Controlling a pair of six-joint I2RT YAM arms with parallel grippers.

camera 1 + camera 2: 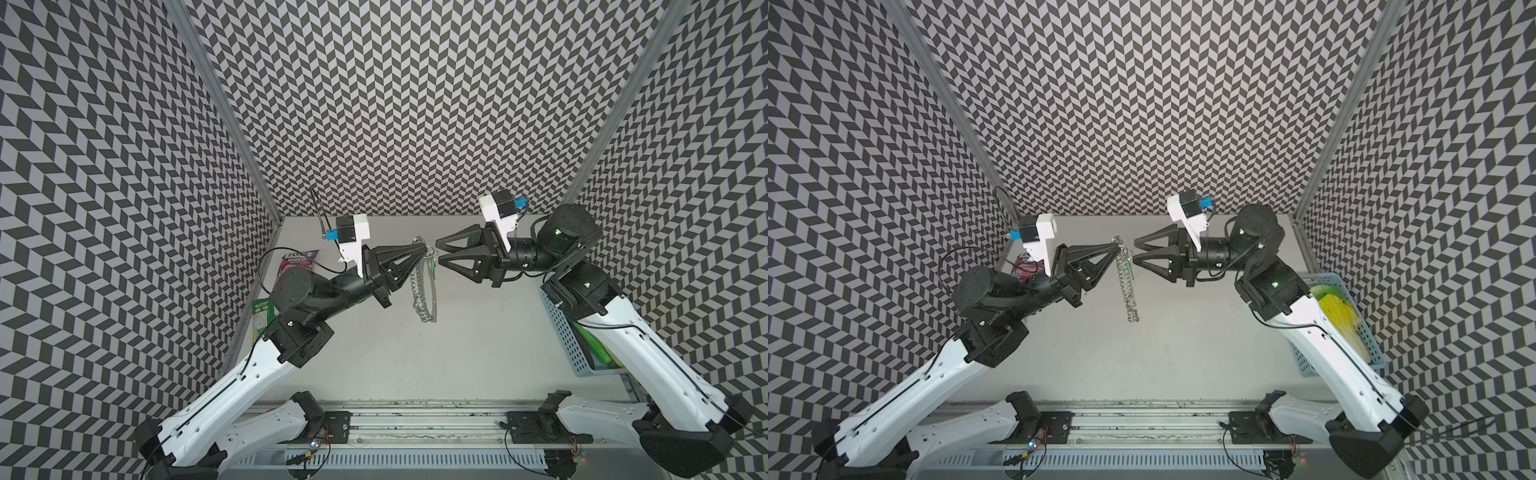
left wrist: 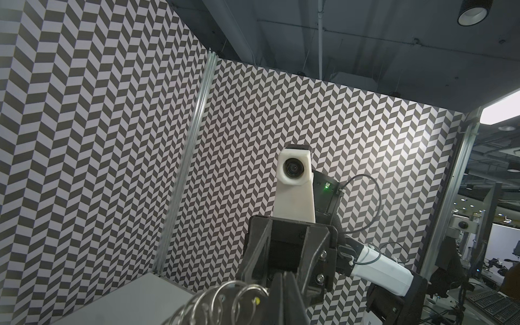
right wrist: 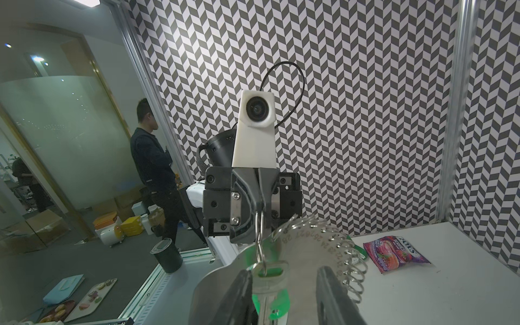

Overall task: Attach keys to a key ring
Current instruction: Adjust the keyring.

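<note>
The key ring [image 1: 424,291] [image 1: 1131,291], a gray crescent plate fringed with wire rings, hangs in the air above the table. My left gripper [image 1: 423,249] [image 1: 1115,249] [image 2: 281,301] is shut on its top end. In the right wrist view the left fingertips [image 3: 260,204] pinch a wire ring, and the silver key [image 3: 268,281] with its green tag [image 3: 278,305] dangles from it in front of the plate [image 3: 304,253]. My right gripper [image 1: 438,250] [image 1: 1135,252] [image 3: 284,295] is open, its two fingers either side of the key. One finger [image 3: 239,292] is right at the key's edge.
A purple candy bag [image 1: 300,259] [image 3: 394,251] lies at the back left of the table. A green packet [image 1: 262,313] lies by the left wall. A blue perforated basket [image 1: 567,336] [image 1: 1368,332] with green and yellow things stands at the right, under my right arm.
</note>
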